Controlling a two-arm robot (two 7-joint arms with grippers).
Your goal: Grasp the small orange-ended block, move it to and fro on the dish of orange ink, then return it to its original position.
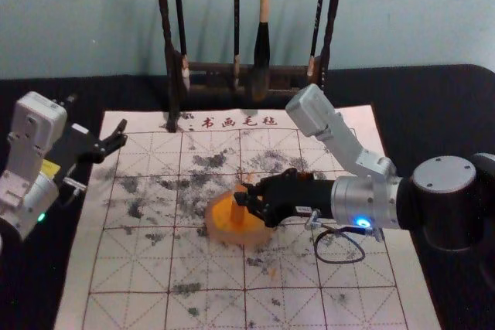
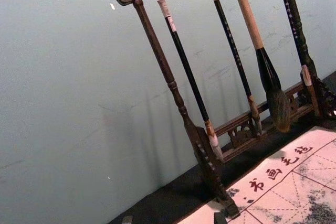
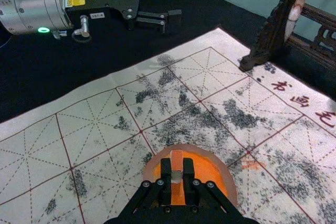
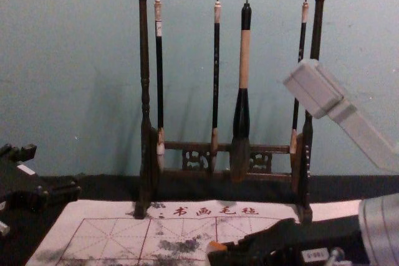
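My right gripper reaches in from the right over the dish of orange ink. Seen from the right wrist, the same gripper is shut on the small block, which has an orange end and a pale band. The block stands roughly upright over the orange middle of the dish; whether it touches the ink I cannot tell. An orange tip of the block pokes out beside the gripper in the chest view. My left gripper stays parked open at the left; its fingertips border the left wrist view.
A gridded calligraphy mat with dark ink smudges lies on the black table. Behind it stands a dark wooden rack with several hanging brushes, including a thick one. Small orange marks are on the mat near the dish.
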